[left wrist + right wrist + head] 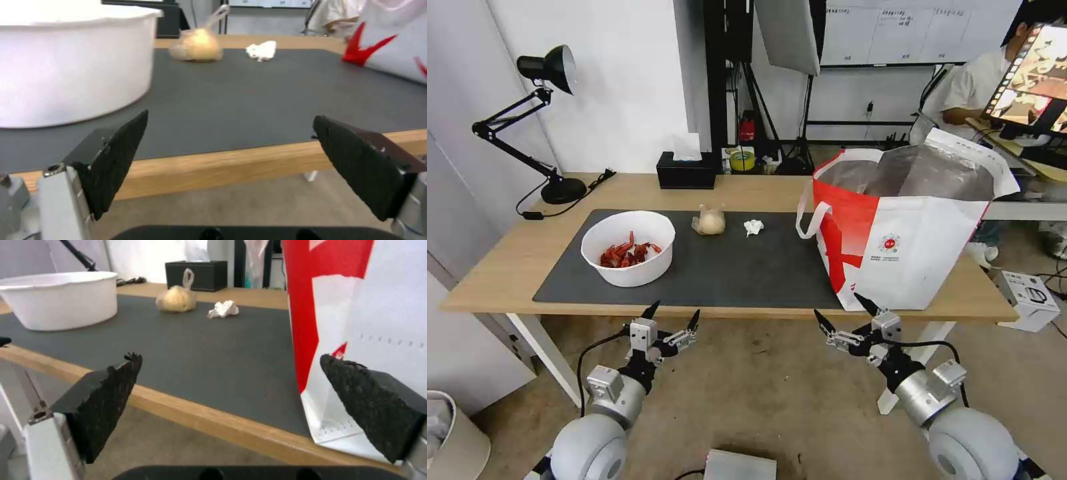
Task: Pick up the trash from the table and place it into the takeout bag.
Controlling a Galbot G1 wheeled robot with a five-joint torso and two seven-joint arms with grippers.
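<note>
We hold our left gripper (672,319) with jaws apart below the table (507,267) edge, the bowl (628,247) of shells near its 11 o'clock, so it is nearer than our equally spread right gripper (846,313) beneath the takeout bag (907,233).

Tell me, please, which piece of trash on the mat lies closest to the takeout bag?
The crumpled white tissue; the small clear bag and white bowl lie farther from the takeout bag.

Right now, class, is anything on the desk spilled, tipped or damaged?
Nothing stands out. The bowl sits upright on the mat, shells inside; the small bag and tissue lie apart beside it. The takeout bag stands open. Both grippers, left and right, hover open off the desk edge.
</note>
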